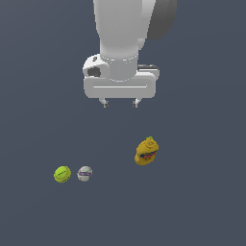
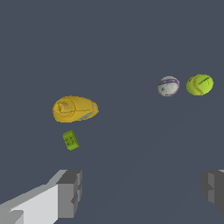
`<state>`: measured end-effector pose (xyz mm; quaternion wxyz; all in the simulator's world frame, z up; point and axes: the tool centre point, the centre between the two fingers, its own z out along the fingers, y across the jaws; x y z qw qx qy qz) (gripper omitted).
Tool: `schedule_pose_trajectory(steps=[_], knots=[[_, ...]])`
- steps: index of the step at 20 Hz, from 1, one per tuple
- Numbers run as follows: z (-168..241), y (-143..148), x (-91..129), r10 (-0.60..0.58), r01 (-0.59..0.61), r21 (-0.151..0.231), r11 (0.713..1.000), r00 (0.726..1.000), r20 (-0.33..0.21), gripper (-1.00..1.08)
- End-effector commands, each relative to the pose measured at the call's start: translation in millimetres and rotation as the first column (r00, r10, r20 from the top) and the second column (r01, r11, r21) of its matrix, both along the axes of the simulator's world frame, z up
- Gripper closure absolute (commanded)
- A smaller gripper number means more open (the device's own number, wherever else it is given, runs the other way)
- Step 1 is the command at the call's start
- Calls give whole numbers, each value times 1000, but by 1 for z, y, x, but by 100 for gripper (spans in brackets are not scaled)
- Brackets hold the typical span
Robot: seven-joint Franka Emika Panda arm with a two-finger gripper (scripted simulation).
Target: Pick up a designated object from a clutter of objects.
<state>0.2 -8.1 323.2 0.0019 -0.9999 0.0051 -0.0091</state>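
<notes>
Your gripper [image 1: 120,103] hangs high with jaws spread wide, holding nothing. The grey-white ball [image 1: 85,173] lies well below it, toward the exterior view's left, on the dark floor [image 1: 202,202]. It shows purple bands and sits just beside the yellow-green ball [image 1: 62,174]. The mustard bottle [image 1: 146,152] stands well apart. A small green block [image 2: 70,140] shows in the wrist view.

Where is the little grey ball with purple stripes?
In the exterior view, the grey-white ball sits low on the left, just right of the yellow-green ball.
</notes>
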Motion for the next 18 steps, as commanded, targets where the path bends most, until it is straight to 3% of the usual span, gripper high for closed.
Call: schedule_pose_trajectory(steps=[1,9,18], knots=[[0,0,0,0,0,0,1000,1000,0,-92],[6,-20,0,-29,29,21,999,999,15,-92],[0,-24,7,-35,35,22,999,999,14,-92]])
